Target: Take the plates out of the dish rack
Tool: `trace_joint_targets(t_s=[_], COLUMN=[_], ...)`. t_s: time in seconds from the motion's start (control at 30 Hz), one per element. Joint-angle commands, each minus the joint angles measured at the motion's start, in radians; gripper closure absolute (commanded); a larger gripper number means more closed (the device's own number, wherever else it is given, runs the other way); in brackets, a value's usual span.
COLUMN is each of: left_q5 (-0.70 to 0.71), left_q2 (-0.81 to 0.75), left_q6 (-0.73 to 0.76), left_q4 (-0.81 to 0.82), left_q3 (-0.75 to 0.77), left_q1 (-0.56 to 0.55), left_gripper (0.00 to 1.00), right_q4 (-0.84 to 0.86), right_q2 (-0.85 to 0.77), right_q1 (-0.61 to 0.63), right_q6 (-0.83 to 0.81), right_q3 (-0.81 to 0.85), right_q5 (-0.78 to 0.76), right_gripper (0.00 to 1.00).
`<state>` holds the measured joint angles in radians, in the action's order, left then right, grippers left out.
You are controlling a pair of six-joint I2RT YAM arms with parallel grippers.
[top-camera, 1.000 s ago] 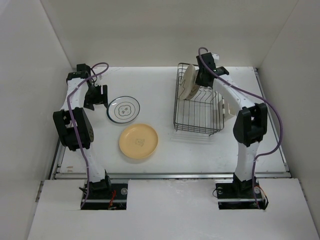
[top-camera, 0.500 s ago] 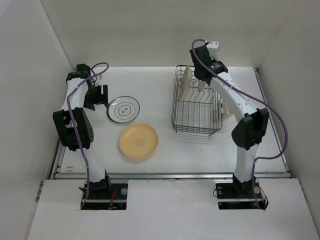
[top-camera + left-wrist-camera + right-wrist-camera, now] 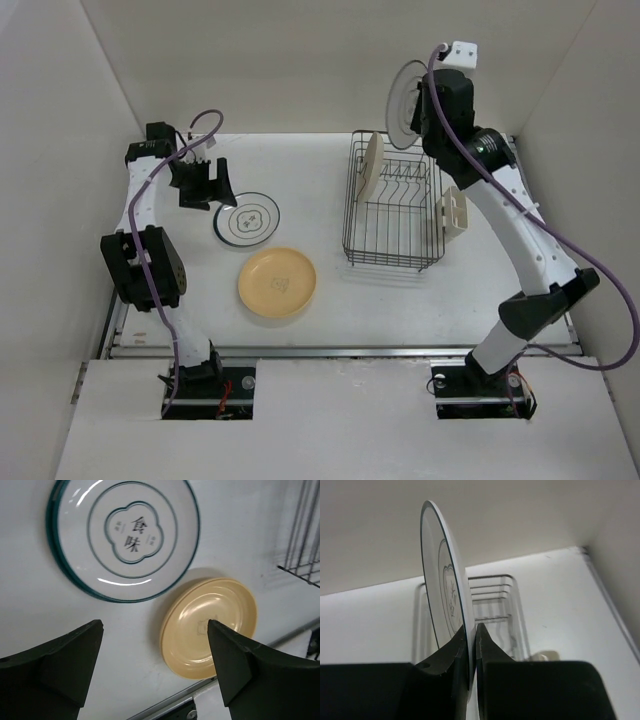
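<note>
Overhead and wrist views of a dish rack being unloaded. The right gripper (image 3: 425, 108) is shown closed on the rim of a white dark-rimmed plate (image 3: 404, 104), which is pinched edge-on between the two fingers (image 3: 445, 655). This plate is held upright, raised well above the dish rack (image 3: 395, 215) and clear of its wires. In the right wrist view its printed face is turned to the left, and the rack is seen far below it.

A cream plate (image 3: 370, 165) is left standing on edge among the dividers at the far left end of the rack. A white caddy (image 3: 455, 212) is clipped to the rack's right side. The rack itself is set on the right half of the table (image 3: 330, 160).

Two plates are laid flat on the left half of the table. A second white plate (image 3: 248, 219), with a dark rim ring and a central mark, lies farther from the arm bases, and a yellow plate (image 3: 277, 282) lies just beside it on the near side. Whether their rims touch cannot be determined.

The left gripper (image 3: 215, 185) is poised beside the second white plate with its jaws spread wide, and nothing is held between them. In the left wrist view both flat plates are framed beyond the fingers, the yellow plate being partly hidden by one of them
</note>
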<state>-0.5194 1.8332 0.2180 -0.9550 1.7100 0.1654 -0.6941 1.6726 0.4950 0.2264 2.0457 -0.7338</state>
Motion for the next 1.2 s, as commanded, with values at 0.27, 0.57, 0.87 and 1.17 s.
trace_joint_targets(t_s=[0.27, 0.57, 0.87, 1.17], left_q5=[-0.398, -0.322, -0.303, -0.471], left_q2=[-0.184, -0.15, -0.126, -0.126], left_q6=[0.129, 0.101, 0.075, 0.087], left_q4=[0.027, 0.062, 0.071, 0.01], left_q3=[-0.066, -0.098, -0.142, -0.121], left_q1=[0.005, -0.004, -0.004, -0.004], left_gripper=[0.14, 0.14, 0.24, 1.0], right_q4=[0.324, 0.461, 0.548, 0.567], right_q2=[0.148, 0.335, 0.424, 0.446], right_q1=[0.054, 0.085, 0.114, 0.132], right_q6=[-0.015, 0.03, 0.103, 0.125], right_q3=[-0.059, -0.079, -0.098, -0.098], right_q5=[1.05, 1.462, 1.591, 1.594], right_gripper=[1.0, 1.0, 1.0, 1.0])
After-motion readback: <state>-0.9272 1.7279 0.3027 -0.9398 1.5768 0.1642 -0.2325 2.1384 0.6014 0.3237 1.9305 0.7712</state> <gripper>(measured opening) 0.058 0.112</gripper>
